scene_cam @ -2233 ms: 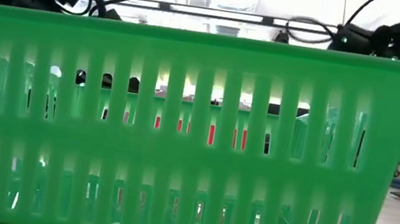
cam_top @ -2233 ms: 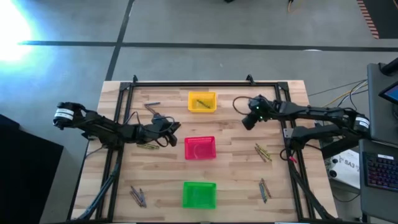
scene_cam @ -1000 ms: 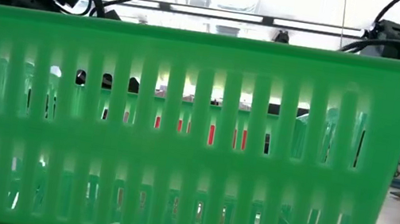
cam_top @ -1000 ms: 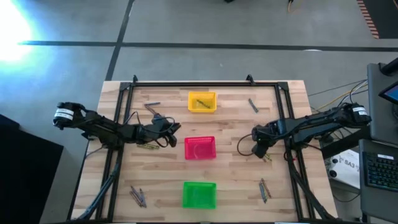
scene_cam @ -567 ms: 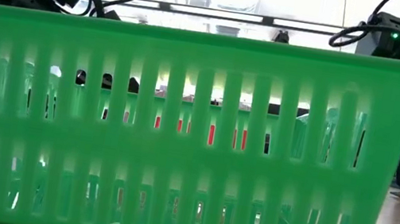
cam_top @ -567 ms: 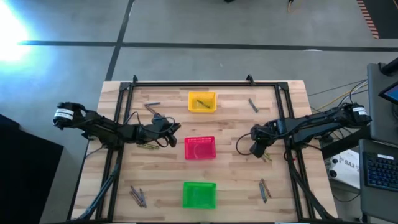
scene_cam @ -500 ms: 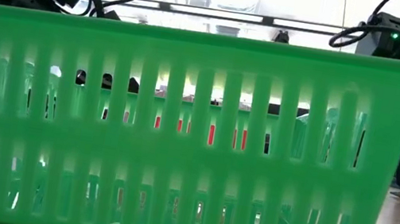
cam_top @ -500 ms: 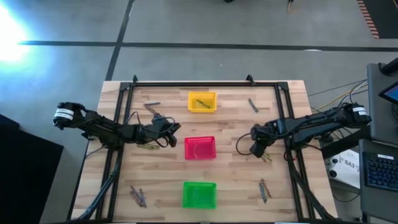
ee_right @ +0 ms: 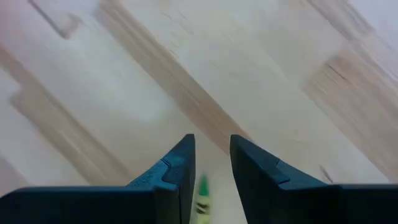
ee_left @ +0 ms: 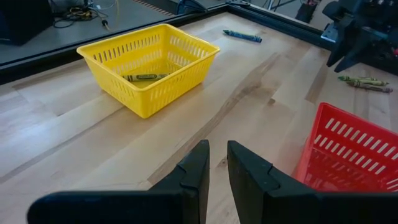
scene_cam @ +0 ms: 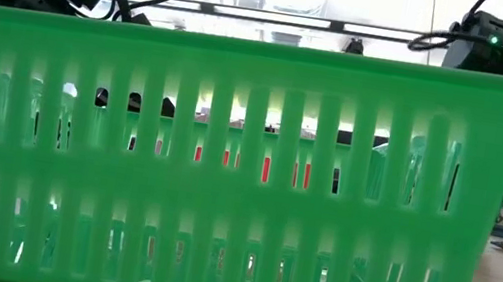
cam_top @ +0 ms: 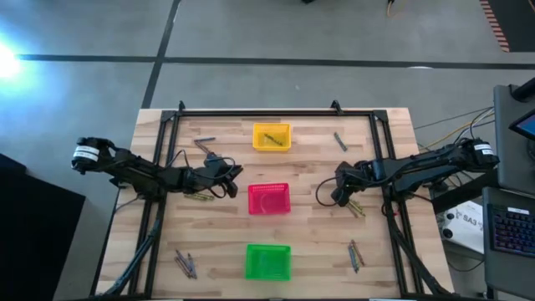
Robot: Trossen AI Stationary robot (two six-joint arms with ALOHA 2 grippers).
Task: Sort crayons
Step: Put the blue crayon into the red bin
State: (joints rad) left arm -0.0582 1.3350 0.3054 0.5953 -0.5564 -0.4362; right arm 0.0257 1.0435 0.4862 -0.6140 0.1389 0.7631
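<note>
Hovering low over the wooden table, the right gripper has its fingers partly open around nothing, with a green crayon lying on the table beneath them. A small clump of crayons lies just beside that claw, on the side away from the red basket. The left gripper waits beside the red basket, fingers nearly together and holding nothing. Ahead of it stands the yellow basket, one crayon lying inside. The green basket sits well apart from both claws.
</note>
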